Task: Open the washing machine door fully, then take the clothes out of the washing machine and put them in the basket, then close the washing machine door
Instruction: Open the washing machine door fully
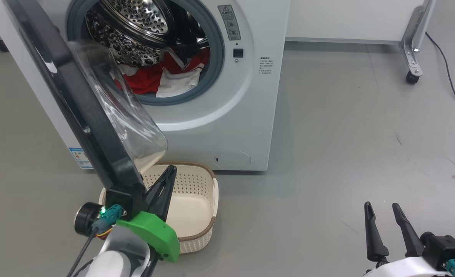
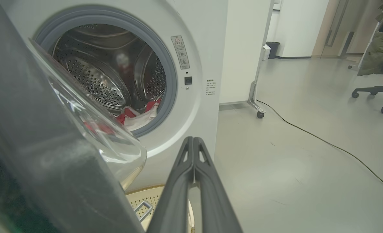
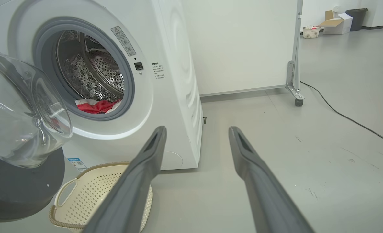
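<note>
**Head view:** The washing machine door [image 1: 73, 96] stands swung out from the washing machine [image 1: 250, 96], edge-on to the camera and roughly square to the front. Its glass bowl [image 1: 127, 119] faces the opening. The left gripper [image 1: 169, 171], fingers pressed shut on nothing, lies just beside the door's lower free edge on the glass side. Red-and-white clothes [image 1: 162, 75] lie at the bottom of the drum [image 1: 135, 23]. The basket [image 1: 212, 227] sits on the floor [image 1: 346, 134] in front of the machine, partly under the door. The right gripper [image 1: 382, 207] hangs well apart at lower right, fingers spread wide and empty.

**Left wrist view:** The shut fingers point toward the machine's front panel, with the door's black rim [image 2: 42, 155] looming close on the left. Whether they touch it cannot be told here.

**Right wrist view:** The open fingers frame bare floor beside the machine, with door, clothes and basket to their left.

The step in hand looks to be finishing the door's swing. It would go best with the shut fingers bearing on the black rim rather than the glass. They should push outward along the hinge's arc until the door stops, passing clear of the basket.
</note>
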